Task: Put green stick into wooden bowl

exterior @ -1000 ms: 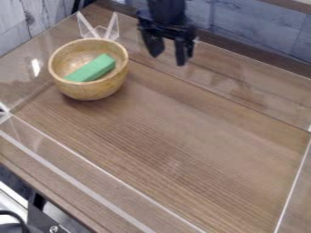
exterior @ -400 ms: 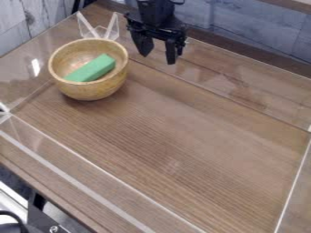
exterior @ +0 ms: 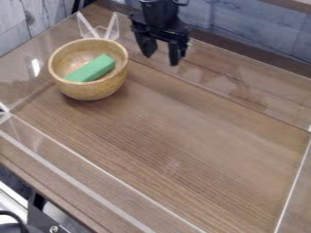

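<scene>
gripper (exterior: 162, 48) shifted slightly left along far edge over last second, nothing else moved. fingers (exterior: 179, 53) apart, empty. green stick (exterior: 91, 68) lies inside wooden bowl (exterior: 87, 89), far left, tilted against inner wall. stick left of and nearer than fingers, apart, no contact. i judge placement done, arm just idling clear.

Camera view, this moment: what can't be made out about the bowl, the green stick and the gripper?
- Green stick: its underside is hidden by the wooden bowl; whether it lies flat or leans on the wall is too small to tell.
- Gripper: open and empty, but the arm above is cut off by the top edge.
- Gripper height over the table: one view only, cannot be judged.
- Two pale sticks behind the bowl: too blurred to identify.
</scene>
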Controlling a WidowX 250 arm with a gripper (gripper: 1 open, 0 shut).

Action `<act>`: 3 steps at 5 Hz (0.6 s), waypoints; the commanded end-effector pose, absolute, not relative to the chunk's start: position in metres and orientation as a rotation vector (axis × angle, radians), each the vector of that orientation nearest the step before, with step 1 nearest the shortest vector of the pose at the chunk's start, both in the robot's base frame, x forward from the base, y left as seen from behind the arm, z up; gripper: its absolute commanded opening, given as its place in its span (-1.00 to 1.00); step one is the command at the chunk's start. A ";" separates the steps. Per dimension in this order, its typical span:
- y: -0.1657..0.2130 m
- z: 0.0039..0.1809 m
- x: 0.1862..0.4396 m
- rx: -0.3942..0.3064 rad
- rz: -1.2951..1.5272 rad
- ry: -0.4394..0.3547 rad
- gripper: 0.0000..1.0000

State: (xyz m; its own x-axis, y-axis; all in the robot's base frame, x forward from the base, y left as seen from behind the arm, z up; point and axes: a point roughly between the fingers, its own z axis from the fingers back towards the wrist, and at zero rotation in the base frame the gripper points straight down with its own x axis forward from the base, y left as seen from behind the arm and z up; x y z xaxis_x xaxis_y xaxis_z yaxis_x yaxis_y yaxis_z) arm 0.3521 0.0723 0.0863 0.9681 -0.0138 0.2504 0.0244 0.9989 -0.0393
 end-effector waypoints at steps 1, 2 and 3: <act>0.088 0.109 0.364 -0.025 -0.045 -0.308 1.00; 0.079 0.107 0.363 -0.024 -0.047 -0.309 1.00; 0.070 0.103 0.365 -0.022 -0.048 -0.308 1.00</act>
State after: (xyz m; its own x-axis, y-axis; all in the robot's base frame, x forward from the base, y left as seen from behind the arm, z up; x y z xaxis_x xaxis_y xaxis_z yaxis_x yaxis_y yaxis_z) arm 0.3610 0.0695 0.0879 0.9642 -0.0410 0.2621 0.0501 0.9983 -0.0282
